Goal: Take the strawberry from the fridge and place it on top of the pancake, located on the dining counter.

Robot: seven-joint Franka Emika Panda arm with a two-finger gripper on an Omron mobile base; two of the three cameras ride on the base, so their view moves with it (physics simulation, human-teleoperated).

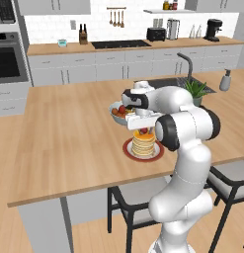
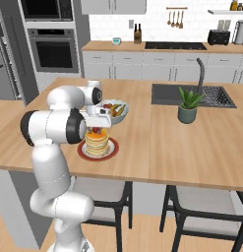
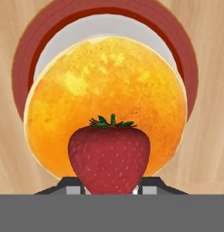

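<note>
The fingers (image 3: 111,190) are closed on the strawberry (image 3: 109,158), gripping it from both sides at its lower end, so the berry stands between them with its green leaves up in the hand view. The strawberry hangs right above the pancake (image 3: 104,99), over the orange-yellow top of the stack, near its edge in the hand view. Whether the berry already touches the top pancake cannot be told.

In the left base view the fingers (image 1: 143,129) point down over the pancake (image 1: 143,144), with the strawberry (image 1: 143,131) a small red spot just above the stack. The pancake sits on a dark red plate (image 1: 128,149) on the wooden bench (image 1: 69,128). A bowl (image 1: 113,106) of mixed fruit stands just behind the plate. In the right base view a potted plant (image 2: 187,107) stands further along the bench, near the sink (image 2: 165,93), well apart from the plate (image 2: 83,153).
</note>
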